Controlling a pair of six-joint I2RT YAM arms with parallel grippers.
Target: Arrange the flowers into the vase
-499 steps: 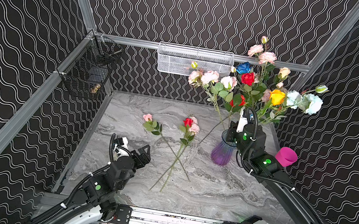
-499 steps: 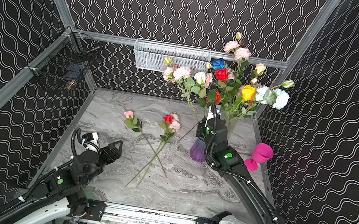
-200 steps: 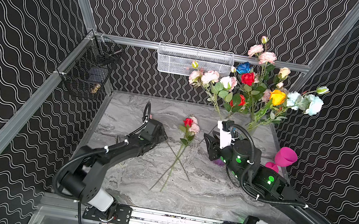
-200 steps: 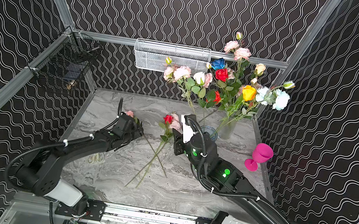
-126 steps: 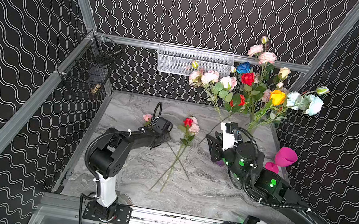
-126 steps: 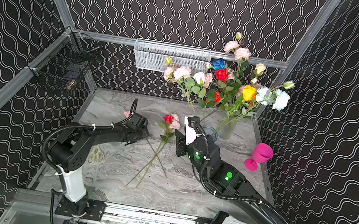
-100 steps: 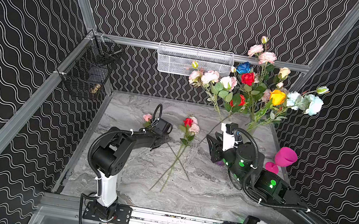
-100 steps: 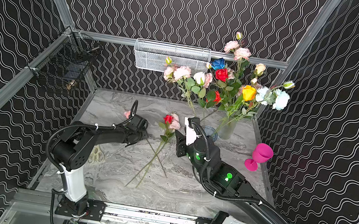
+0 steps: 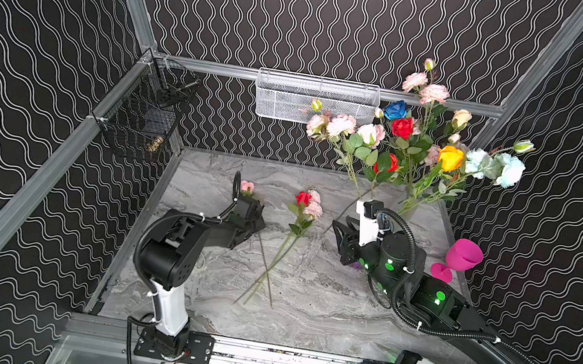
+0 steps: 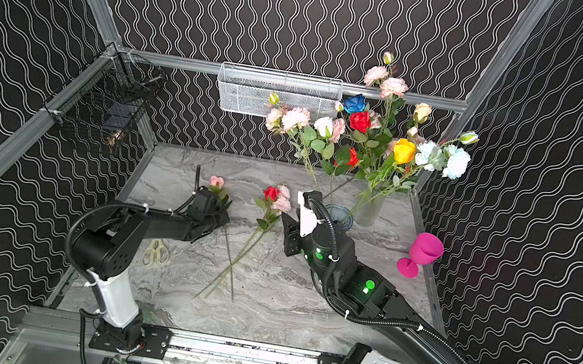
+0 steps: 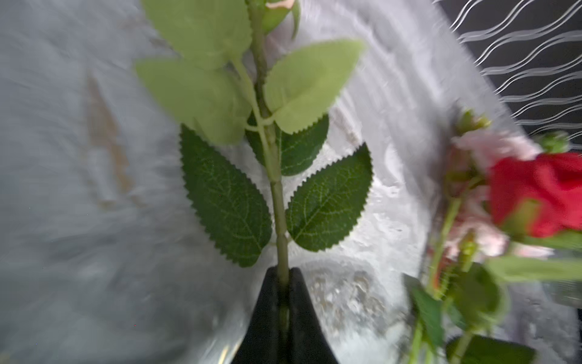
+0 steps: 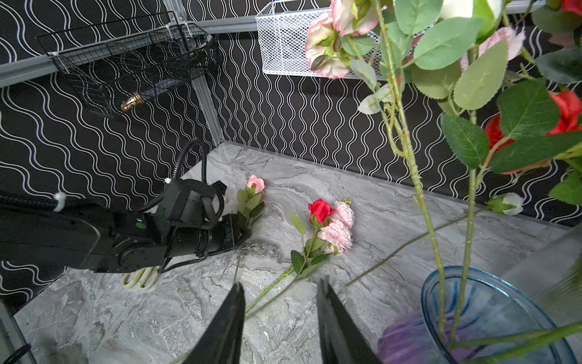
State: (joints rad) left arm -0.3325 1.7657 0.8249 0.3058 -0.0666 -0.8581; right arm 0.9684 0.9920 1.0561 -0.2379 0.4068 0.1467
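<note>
In both top views the left gripper [image 9: 254, 220] lies low on the counter [image 9: 301, 311], toward its back left part, just under the leaves of the pink rose [image 9: 247, 186]. The long stem runs toward the front edge and crosses the stems of the red rose and pink spray [image 9: 305, 202]. In a top view the clear vase [image 10: 346, 215] stands near the back right corner, already full of flowers.

In the left wrist view the two fingers [image 11: 266, 315] are pressed together on the green stem [image 11: 278, 201]. We think it is best to lift straight up first, so that the tail does not drag the crossing stems.

In the right wrist view the right gripper [image 12: 278, 283] hangs beside the blue vase, its fingers partly apart and holding nothing. We would keep it away from the rim.
</note>
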